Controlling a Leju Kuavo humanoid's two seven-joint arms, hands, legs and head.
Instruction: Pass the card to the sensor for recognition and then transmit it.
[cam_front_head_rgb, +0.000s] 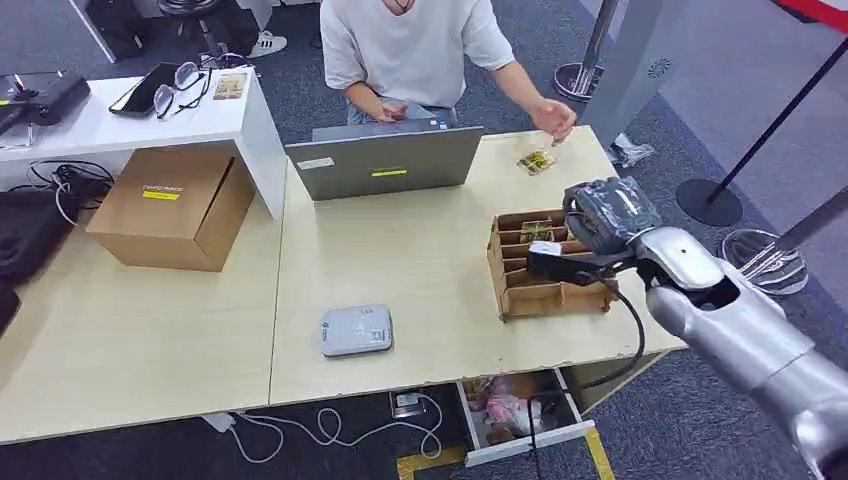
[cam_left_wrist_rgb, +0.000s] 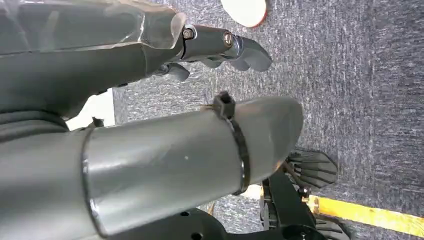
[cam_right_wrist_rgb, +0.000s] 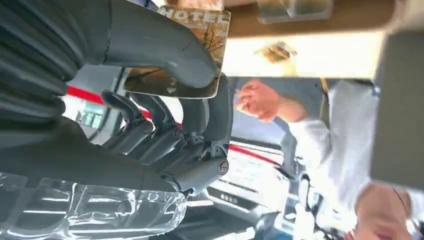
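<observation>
My right hand (cam_right_wrist_rgb: 165, 95) pinched a brown printed hotel card (cam_right_wrist_rgb: 200, 35) above the slotted cardboard card box (cam_front_head_rgb: 530, 290); my left hand (cam_left_wrist_rgb: 220, 47) hung with fingers loosely apart, holding nothing.

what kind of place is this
Probably an office or exhibition hall set up as a mock hotel check-in desk: a light wooden desk with a grey laptop, a grey card sensor, dark carpet, and black stanchion posts.

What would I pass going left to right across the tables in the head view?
Cardboard box → grey sensor pad → open laptop → slotted cardboard card holder → robot's right hand, which pinches a card in the right wrist view.
</observation>
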